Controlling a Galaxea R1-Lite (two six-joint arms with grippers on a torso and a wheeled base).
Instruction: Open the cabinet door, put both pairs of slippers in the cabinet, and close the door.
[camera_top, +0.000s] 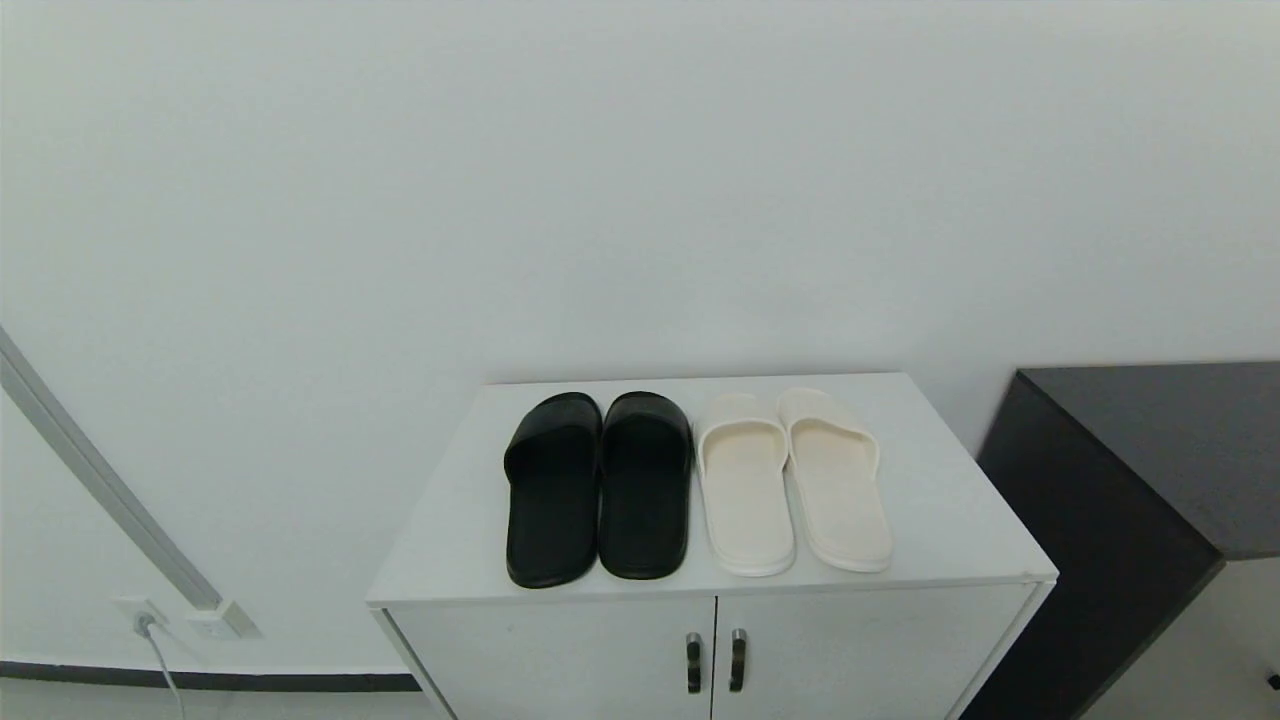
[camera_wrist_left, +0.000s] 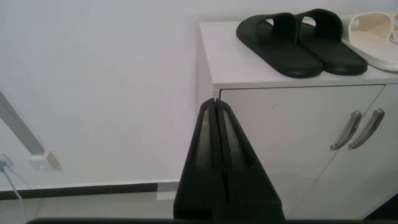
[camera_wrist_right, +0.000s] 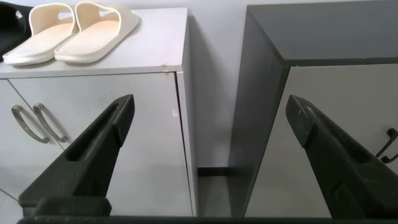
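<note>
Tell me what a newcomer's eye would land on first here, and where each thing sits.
A pair of black rubber slide slippers and a pair of cream slide slippers stand out, side by side on top of the white two-door cabinet, the black pair toward the robot's left. Below them the doors are shut, two curved metal handles flanking the middle seam. A dark grey cabinet stands just to its right.

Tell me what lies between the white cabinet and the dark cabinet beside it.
Nothing stands there. The right wrist view shows a narrow bare gap between the white cabinet and the dark cabinet, with only the wall behind it.
</note>
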